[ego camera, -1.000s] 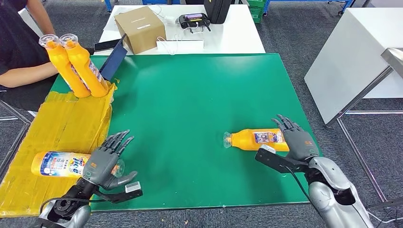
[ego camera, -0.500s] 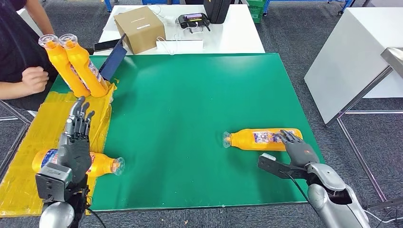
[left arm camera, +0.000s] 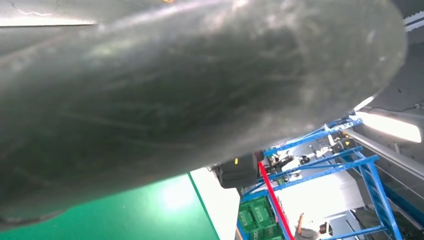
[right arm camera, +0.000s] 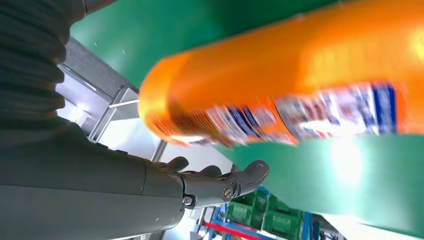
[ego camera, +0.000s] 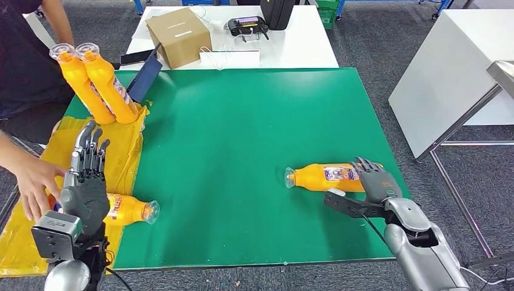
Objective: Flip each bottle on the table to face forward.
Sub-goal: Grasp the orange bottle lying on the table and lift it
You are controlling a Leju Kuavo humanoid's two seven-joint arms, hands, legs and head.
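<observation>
Right hand (ego camera: 374, 180) hovers just over the lying bottle (ego camera: 324, 177), fingers (right arm camera: 240, 181) apart, not clamped: wrap the body before rolling.

Bright even overhead light; wrist views blurred, glare on green mat (right arm camera: 345, 165).

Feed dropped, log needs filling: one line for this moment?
right hand: just above lying orange bottle, not gripping | left hand: raised, open | left bottle: on yellow sheet, person's hand reaching
</observation>
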